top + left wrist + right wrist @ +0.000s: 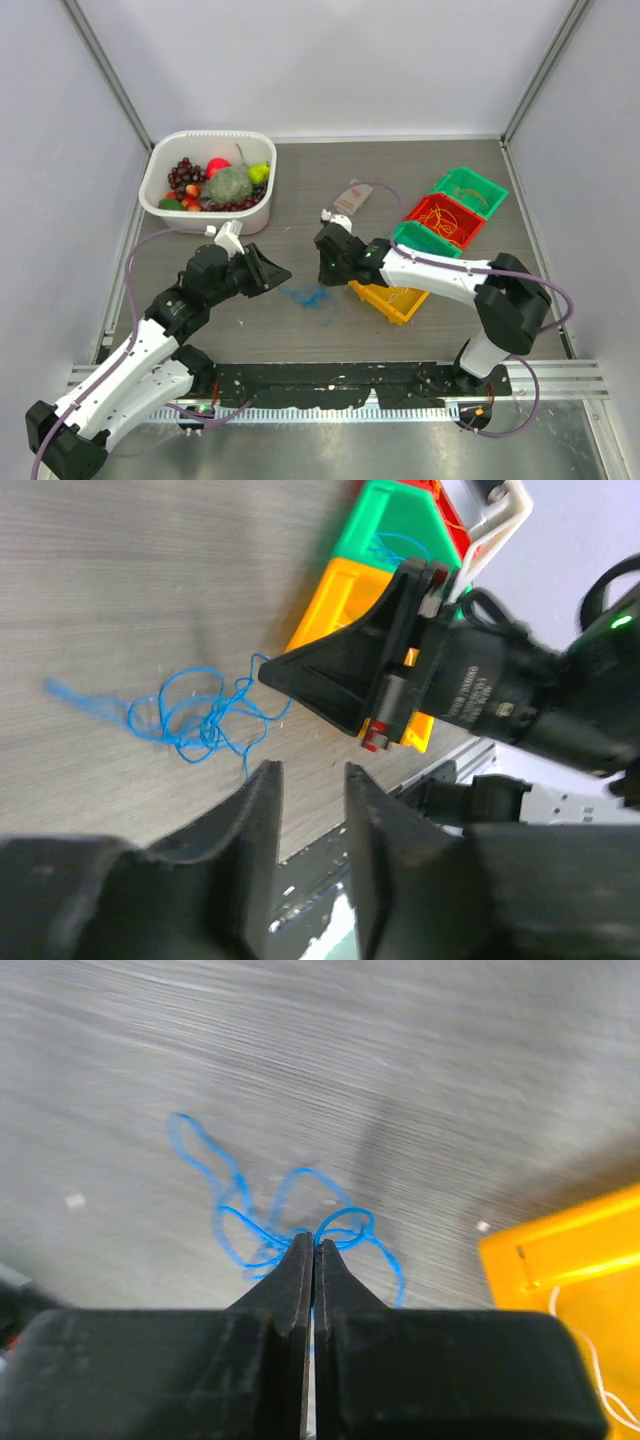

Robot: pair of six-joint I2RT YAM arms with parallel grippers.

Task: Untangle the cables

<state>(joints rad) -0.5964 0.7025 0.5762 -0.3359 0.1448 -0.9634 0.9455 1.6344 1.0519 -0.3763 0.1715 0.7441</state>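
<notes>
A grey wood-grain table (300, 180) sits between pale walls. At its far left, a white plastic tub (253, 215) holds dark red grapes (183, 175), a green leafy head (231, 185), a red fruit (217, 165) and a yellow-green fruit (259, 172). A small white packet (350, 196) with red print lies near the far middle. At right, four small bins run in a close diagonal row: green bin (470, 190), red bin (445, 220), second green bin (425, 240), and yellow bin (390, 300) nearest.

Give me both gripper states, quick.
Left gripper: open, holding nothing.
Right gripper: closed, pinching the blue cable.
</notes>
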